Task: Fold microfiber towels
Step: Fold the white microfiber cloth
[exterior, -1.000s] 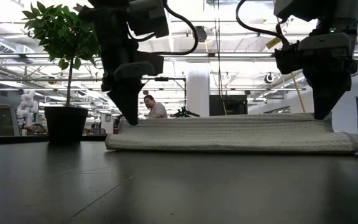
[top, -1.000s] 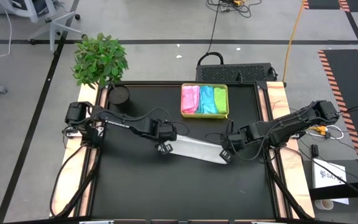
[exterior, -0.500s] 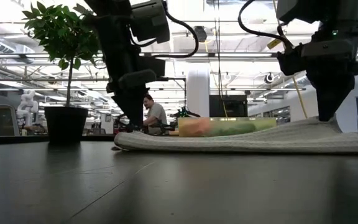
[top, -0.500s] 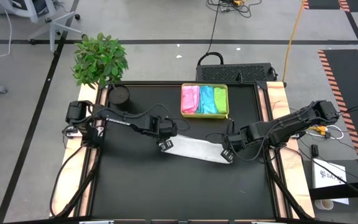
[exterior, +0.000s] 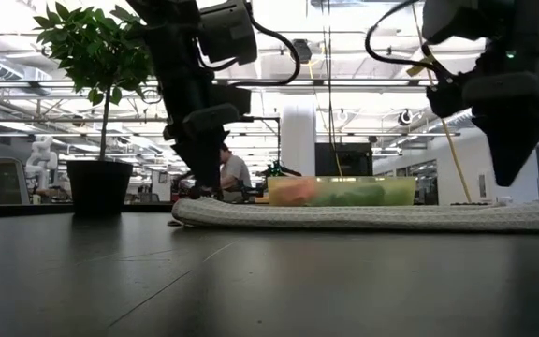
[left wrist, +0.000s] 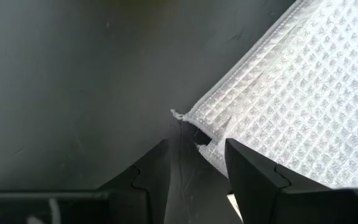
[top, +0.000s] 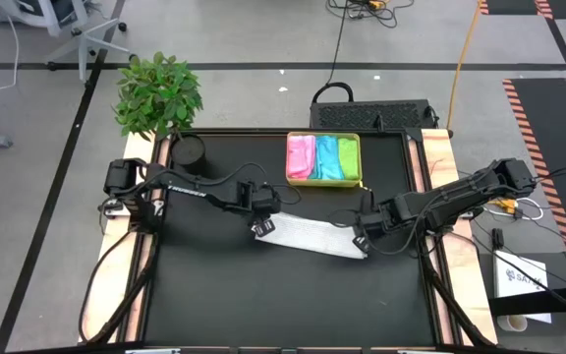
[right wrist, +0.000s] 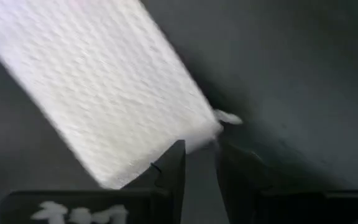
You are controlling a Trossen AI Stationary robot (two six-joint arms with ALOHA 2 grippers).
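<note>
High view: the black table [top: 283, 295] stands on a grey floor, with a potted plant [top: 158, 93] at its far left corner and a yellow-green tray [top: 323, 135] at its far edge holding pink, teal and green towels side by side. The white towel [top: 308, 235] lies flat as a narrow folded strip near the table's middle, between the left gripper [top: 261, 225] at one end and the right gripper [top: 361, 234] at the other. Low view: the strip [exterior: 363, 215] rests on the table as a low, even roll; the left gripper [exterior: 206, 178] is at its end, and the right gripper [exterior: 511, 164] hangs clear above the opposite end. A person sits in the room beyond. Left wrist view: the fingers [left wrist: 253, 180] stand apart around the towel's corner [left wrist: 197, 127], with nothing clamped. Right wrist view: the fingers [right wrist: 169, 168] stand slightly apart beside the corner [right wrist: 210, 127], holding nothing. Handling judgement: the waffle-weave cloth [left wrist: 297, 93] is light, soft and limp, so it sags unless supported at both ends. Take hold at the two corners of a short edge, pinching all layers together.
</note>
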